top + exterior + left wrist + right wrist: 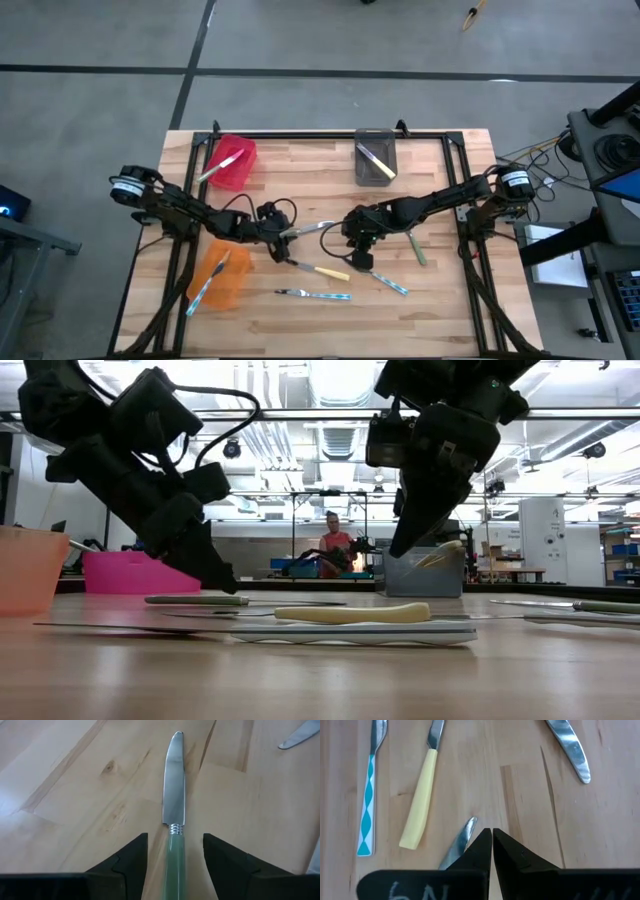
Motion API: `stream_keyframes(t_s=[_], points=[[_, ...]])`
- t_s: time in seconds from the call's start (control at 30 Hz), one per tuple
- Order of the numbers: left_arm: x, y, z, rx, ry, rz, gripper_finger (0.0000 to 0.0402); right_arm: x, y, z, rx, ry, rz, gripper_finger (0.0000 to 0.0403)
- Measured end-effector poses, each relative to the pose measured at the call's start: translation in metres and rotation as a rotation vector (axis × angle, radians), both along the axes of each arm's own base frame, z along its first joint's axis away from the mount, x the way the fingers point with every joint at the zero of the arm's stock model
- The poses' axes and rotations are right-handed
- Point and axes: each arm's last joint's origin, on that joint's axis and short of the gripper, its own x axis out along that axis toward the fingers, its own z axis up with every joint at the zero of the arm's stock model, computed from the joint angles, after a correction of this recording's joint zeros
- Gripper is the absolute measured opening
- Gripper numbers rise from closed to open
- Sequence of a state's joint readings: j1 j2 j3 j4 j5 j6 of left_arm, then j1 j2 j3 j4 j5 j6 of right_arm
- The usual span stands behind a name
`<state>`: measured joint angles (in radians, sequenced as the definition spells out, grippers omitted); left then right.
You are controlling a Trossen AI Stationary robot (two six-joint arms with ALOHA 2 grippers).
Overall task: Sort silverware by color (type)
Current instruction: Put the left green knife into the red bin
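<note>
Near the centre of the high view the left gripper [175,855] stands open astride the green-handled knife [175,815], which lies flat on the wooden table [440,300], handle between the fingers and blade pointing away. The right gripper [491,847] hangs shut just right of centre, over a second knife's blade tip [462,837]. If the left fingers close off-centre or too high, the slim handle could skid or swivel out, and the two arms sit near enough to bump
</note>
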<state>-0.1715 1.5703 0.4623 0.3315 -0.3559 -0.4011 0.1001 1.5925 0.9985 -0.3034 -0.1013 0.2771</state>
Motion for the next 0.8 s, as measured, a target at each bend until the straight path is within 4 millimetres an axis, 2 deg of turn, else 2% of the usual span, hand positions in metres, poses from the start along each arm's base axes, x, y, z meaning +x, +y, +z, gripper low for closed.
stream_keyframes(t_s=[0.63,0.8], points=[[0.002,0.000,0.002,0.038,-0.020,-0.003,0.0169,0.003,0.000,0.001,-0.001,-0.033,0.006,0.0008],[0.006,-0.001,-0.011,0.051,-0.003,-0.025,0.0169,0.003,0.000,0.002,-0.001,-0.033,0.006,0.0009]])
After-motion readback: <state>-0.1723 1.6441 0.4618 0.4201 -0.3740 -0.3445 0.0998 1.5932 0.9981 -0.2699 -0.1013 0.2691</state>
